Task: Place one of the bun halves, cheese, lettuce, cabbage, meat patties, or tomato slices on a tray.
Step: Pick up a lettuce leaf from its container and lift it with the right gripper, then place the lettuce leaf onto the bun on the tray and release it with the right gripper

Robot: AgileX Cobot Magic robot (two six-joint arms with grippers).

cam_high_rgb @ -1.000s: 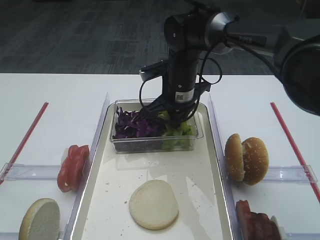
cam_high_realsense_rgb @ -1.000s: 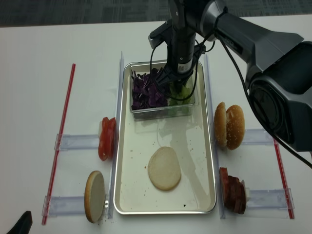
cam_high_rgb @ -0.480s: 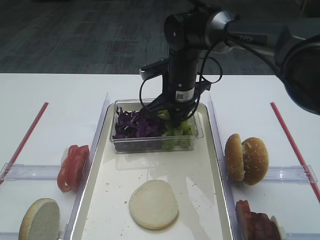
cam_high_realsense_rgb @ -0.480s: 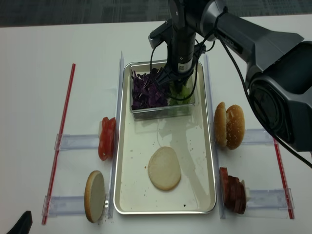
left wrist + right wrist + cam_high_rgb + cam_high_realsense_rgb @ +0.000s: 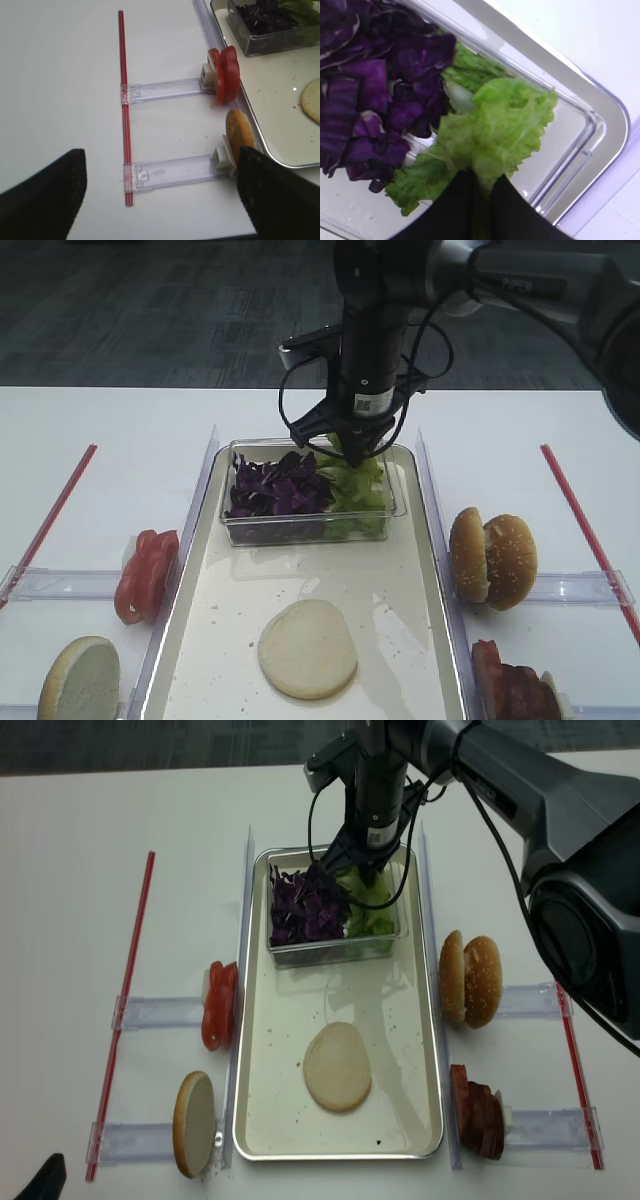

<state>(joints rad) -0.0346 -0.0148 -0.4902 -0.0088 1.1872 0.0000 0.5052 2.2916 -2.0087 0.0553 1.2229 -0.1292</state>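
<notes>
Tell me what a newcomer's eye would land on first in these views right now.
First, the right gripper shut on a bright green frilly lettuce leaf, held just above the small clear plastic tub at the far end of the cream-white rectangular tray. Next, the dark purple cabbage shreds filling the tub's left half. Then the flat, pale round bun half lying alone on the tray's near part.

A frilly light-green lettuce (image 5: pixel 492 125) leaf hangs pinched (stem end up) over the green lettuce above the cream tray (image 5: pixel 390 570).
</notes>
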